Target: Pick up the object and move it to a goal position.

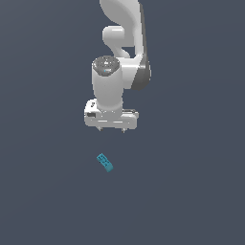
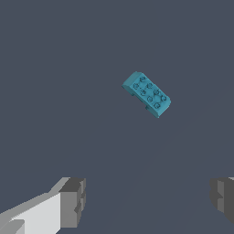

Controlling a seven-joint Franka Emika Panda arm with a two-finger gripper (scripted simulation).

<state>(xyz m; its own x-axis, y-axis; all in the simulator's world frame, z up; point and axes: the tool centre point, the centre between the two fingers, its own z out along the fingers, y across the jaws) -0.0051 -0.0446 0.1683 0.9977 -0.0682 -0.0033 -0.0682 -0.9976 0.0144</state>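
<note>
In the exterior view the white arm (image 1: pixel 119 57) comes down from the top of the frame, its joints stacked one under another, and ends in the gripper (image 1: pixel 111 130), which hangs above the dark grey floor (image 1: pixel 43 191) with its two short fingertips pointing down; the object (image 1: pixel 104 162), a small teal-blue block with rows of faint studs on its upper face, lies flat on the floor below the gripper and a little toward the exterior view's left of its midline, its long axis running on a diagonal; it is apart from the fingers, touching nothing but the floor. In the wrist view one grey finger pad (image 2: pixel 73 201) stands at one edge on its white mount and the other pad (image 2: pixel 223 197) at the far edge, with a wide stretch of bare floor between them, so the fingers are spread and released, holding nothing; the block sits beyond the gap and clear of both pads, its studded top facing the camera, tilted at an angle to the line joining the pads.
</note>
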